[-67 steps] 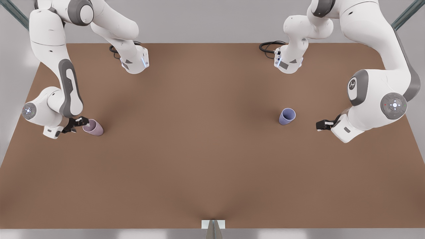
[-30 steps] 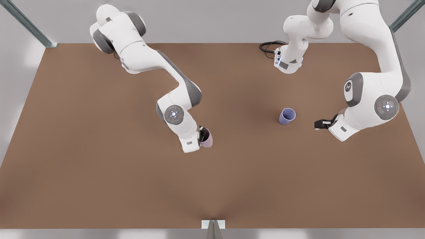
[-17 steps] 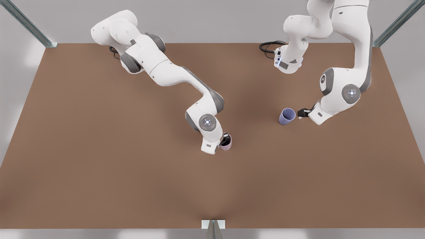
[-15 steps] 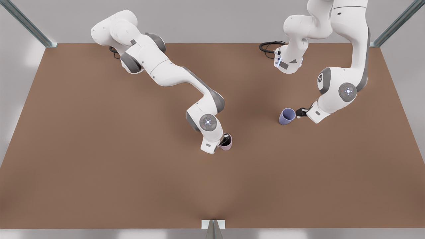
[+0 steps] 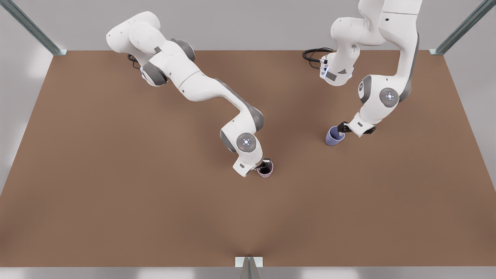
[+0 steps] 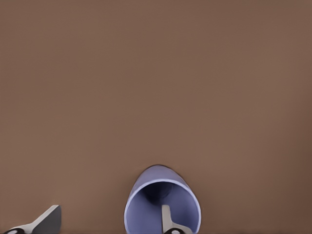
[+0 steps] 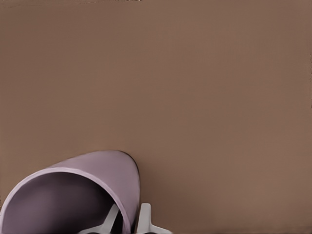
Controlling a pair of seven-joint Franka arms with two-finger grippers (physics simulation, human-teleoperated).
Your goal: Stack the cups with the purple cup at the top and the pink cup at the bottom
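The pink cup [image 5: 268, 173] sits near the table's middle, its rim wall pinched by my right gripper [image 5: 265, 167], the one on the arm from the front view's left. In the right wrist view one finger is inside the pink cup [image 7: 73, 195] and one outside, with the right gripper [image 7: 127, 215] shut on the wall. The purple cup [image 5: 332, 138] stands toward the front view's right. My left gripper [image 5: 341, 128] is at its rim. In the left wrist view the left gripper [image 6: 107, 213] is open, one finger inside the purple cup [image 6: 185, 207], the other well outside it.
The brown table [image 5: 116, 174] is bare around both cups. A black cable [image 5: 313, 53] lies by an arm base at the back. A metal post [image 5: 248, 266] stands at the front edge, and frame struts [image 5: 461, 27] rise at the back corners.
The left gripper moved in from the front view's right until it reached the purple cup's rim. The right gripper, holding the pink cup, crept slightly toward the front view's right.
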